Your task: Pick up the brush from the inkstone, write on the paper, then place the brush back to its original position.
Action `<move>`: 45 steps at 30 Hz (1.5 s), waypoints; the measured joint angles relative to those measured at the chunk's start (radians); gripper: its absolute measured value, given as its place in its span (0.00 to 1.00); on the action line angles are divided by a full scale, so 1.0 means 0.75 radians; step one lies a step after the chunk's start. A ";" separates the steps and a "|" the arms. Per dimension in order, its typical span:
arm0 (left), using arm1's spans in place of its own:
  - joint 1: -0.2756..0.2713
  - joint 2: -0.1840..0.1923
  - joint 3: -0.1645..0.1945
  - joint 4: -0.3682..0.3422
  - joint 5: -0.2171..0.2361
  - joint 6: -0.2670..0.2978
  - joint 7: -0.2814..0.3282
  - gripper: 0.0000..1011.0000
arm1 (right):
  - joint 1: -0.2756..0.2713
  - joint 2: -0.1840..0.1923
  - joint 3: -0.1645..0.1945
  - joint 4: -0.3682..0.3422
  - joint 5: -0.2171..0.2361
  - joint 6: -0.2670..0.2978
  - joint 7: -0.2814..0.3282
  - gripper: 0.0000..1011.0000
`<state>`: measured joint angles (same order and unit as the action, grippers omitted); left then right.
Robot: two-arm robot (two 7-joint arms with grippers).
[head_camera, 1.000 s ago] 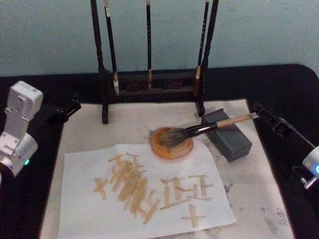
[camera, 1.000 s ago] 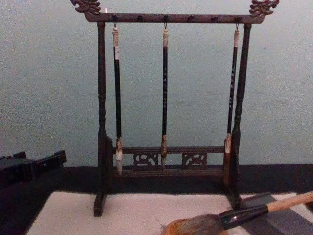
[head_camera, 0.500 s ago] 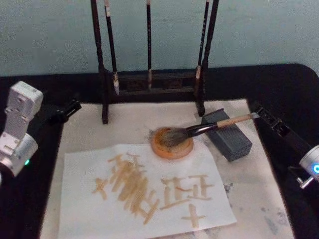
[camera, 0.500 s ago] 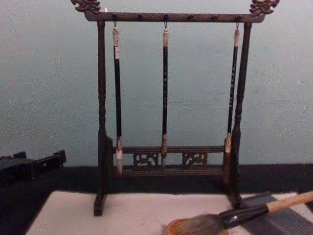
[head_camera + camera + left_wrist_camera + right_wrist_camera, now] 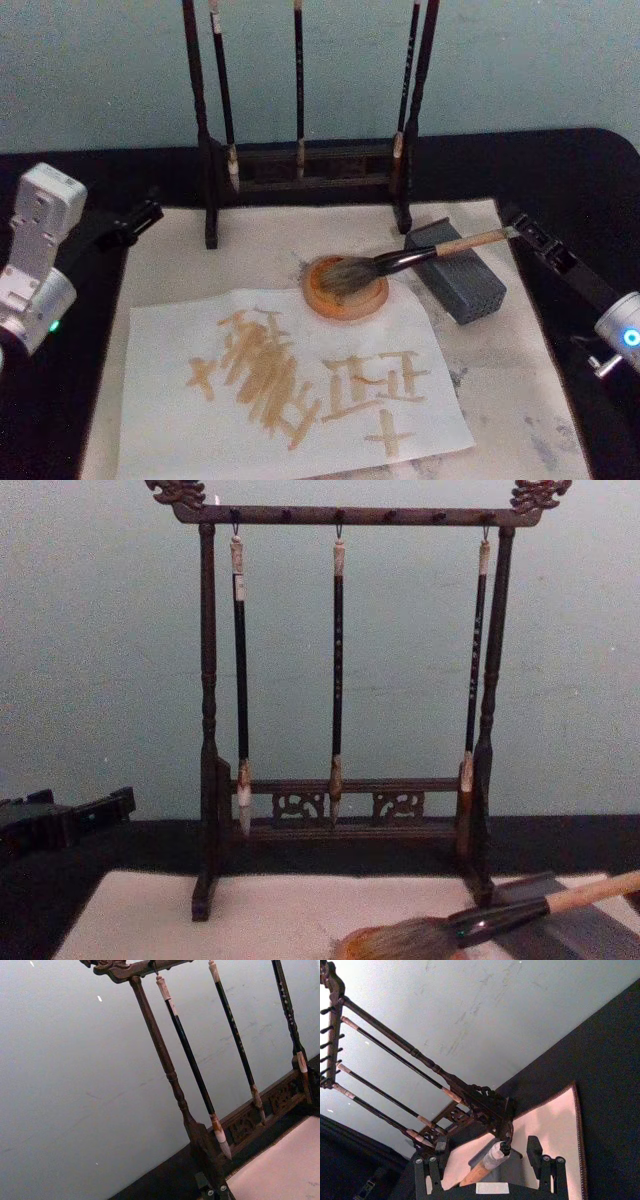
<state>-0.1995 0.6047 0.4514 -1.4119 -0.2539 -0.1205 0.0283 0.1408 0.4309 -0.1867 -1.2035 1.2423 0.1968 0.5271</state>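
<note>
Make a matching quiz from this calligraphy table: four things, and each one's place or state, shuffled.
1 large thick wooden-handled brush
2 white paper sheet
3 three thin dark brushes
4 right gripper

A hanging from the wooden rack
B open around the thick brush's white end
C bristles on the round orange dish
D marked with tan strokes

Pairs: 1-C, 2-D, 3-A, 4-B

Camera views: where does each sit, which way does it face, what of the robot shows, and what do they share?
Head: high, looking down on the paper and brush; left gripper and right gripper at the sides.
Chest: low, facing forward at the rack; left gripper at the left edge.
Left wrist: on the left arm, facing rack and wall; gripper barely at the edge.
Right wrist: behind open fingers straddling the brush's end.
Shared: the rack, in all four.
</note>
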 joint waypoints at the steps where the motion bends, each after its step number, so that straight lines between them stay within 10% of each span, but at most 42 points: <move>1: 0.000 0.000 0.000 0.000 0.000 0.000 0.000 0.99 | 0.001 0.000 -0.002 0.002 0.011 0.005 -0.001 1.00; 45: 0.000 0.000 0.000 0.000 0.000 0.000 0.000 0.99 | 0.060 0.036 -0.114 0.039 0.205 0.060 -0.062 1.00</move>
<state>-0.1995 0.6047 0.4514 -1.4120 -0.2539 -0.1206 0.0283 0.1856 0.4577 -0.2724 -1.1744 1.3957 0.2422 0.4804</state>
